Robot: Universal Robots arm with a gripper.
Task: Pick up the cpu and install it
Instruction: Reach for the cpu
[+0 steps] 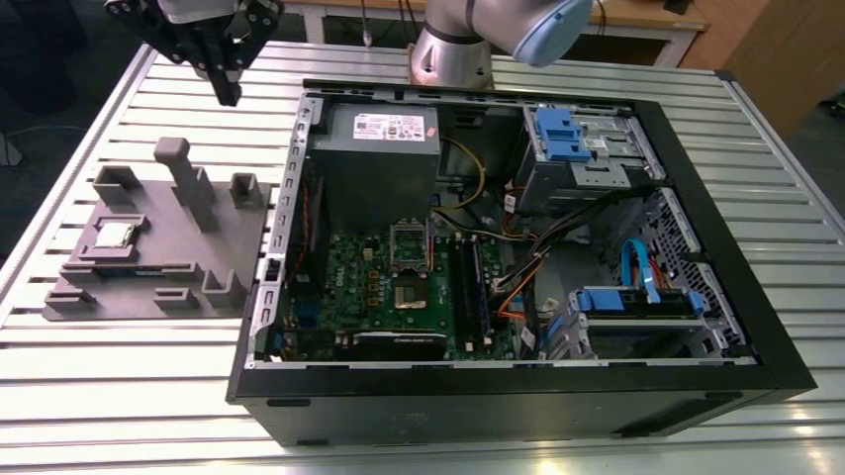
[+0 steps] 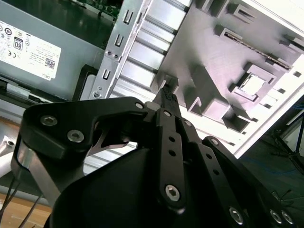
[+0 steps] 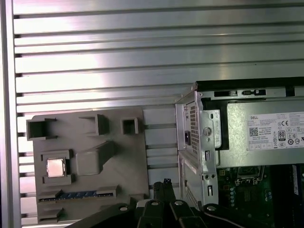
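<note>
The cpu (image 1: pixel 117 235) sits in the grey fixture (image 1: pixel 198 262), well apart from the closed, empty gripper (image 1: pixel 229 96); the exterior view adds the motherboard socket (image 1: pixel 407 292).

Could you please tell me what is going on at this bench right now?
A robot arm's black gripper hangs with its fingers shut and empty above the slatted metal table, just beyond the grey plastic blocky fixture and beside the open black computer case. The small square silver-topped cpu lies in its recess on that fixture, apart from the gripper and not yet picked up.
</note>
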